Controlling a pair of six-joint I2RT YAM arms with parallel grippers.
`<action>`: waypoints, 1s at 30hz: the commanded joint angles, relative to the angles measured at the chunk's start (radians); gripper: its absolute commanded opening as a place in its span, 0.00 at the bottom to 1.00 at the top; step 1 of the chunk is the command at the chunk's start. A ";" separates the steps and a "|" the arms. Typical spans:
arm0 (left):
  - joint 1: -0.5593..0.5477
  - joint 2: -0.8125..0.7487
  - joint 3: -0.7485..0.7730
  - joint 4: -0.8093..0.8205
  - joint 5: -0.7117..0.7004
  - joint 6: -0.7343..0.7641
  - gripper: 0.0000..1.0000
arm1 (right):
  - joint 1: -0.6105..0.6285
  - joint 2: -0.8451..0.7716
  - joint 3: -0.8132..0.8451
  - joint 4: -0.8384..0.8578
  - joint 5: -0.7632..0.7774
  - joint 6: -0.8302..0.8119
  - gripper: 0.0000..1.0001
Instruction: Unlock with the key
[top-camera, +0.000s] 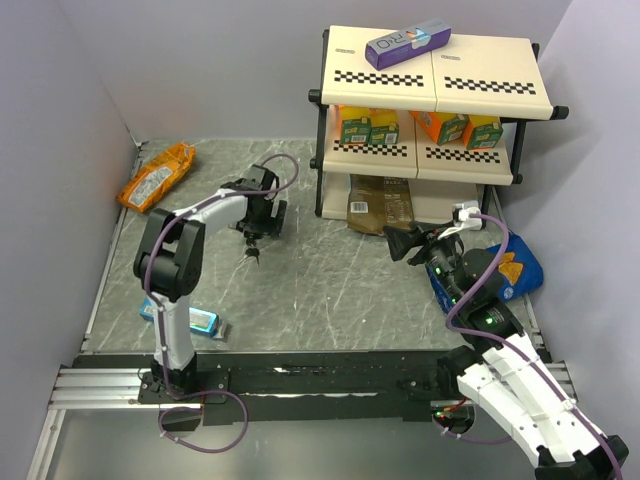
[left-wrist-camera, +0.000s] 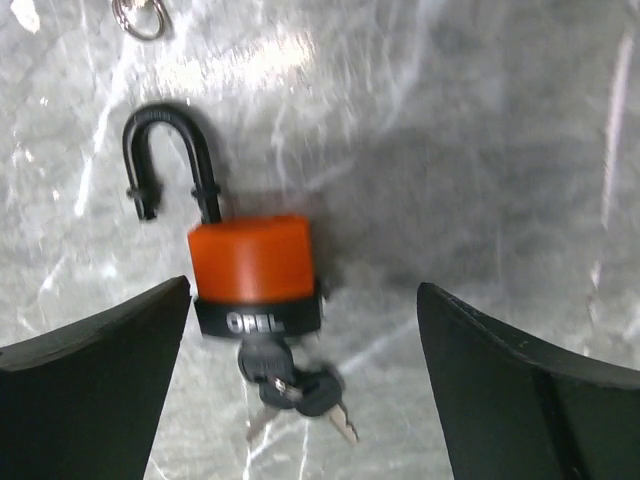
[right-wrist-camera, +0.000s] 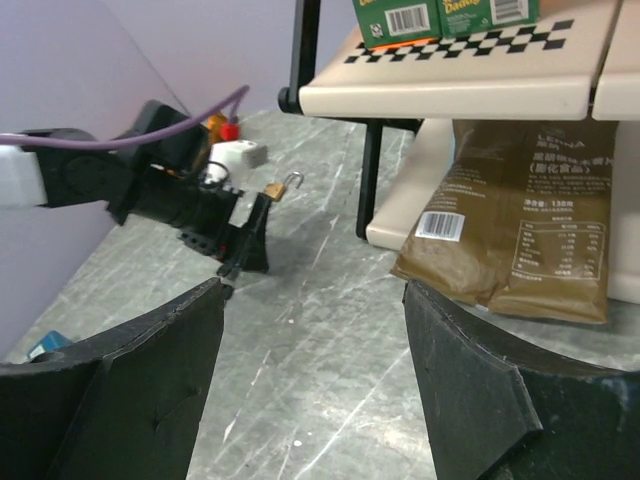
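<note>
Though glossy, marbled tabletop (top-camera: 330, 290); lilac walls (top-camera: 200, 70)

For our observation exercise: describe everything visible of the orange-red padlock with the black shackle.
The orange-red padlock lies flat on the grey marbled table. Its body looks plastic-coated, with a black lettered band at the base. The black shackle stands open, one leg free. A black-headed key sits in its keyhole. The open left gripper straddles it.
</note>
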 joint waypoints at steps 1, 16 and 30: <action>-0.005 -0.187 -0.053 0.118 -0.039 -0.009 0.97 | -0.008 0.000 0.008 -0.010 0.029 -0.024 0.79; 0.003 -1.077 -0.554 0.606 -0.094 -0.202 0.96 | -0.007 -0.003 0.022 -0.058 0.075 -0.056 0.79; 0.003 -1.390 -0.709 0.567 -0.005 -0.121 0.96 | -0.008 -0.036 0.028 -0.135 0.125 -0.073 0.79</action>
